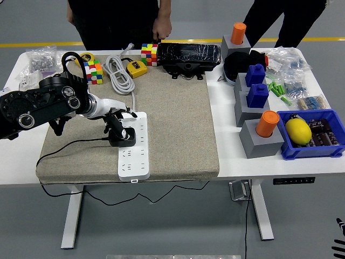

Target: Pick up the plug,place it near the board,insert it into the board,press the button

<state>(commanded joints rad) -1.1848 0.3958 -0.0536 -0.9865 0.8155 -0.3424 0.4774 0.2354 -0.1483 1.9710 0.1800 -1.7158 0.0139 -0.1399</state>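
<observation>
We see the left hand (114,122) at 9 o'clock, its fingers closed on the black plug (123,136). The plug sits on the white board (134,148), which lies on the tabletop's (237,156) tan mat (172,118).

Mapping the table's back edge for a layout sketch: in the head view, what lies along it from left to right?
Rubik's cube → white cable coil → yellow tape measure → second Rubik's cube → black wrapped device → orange-topped grey block

Two Rubik's cubes (92,71) (150,53), two orange cylinders (239,33) (267,123), two blue blocks (255,74) (258,95), one lemon (298,131).
</observation>
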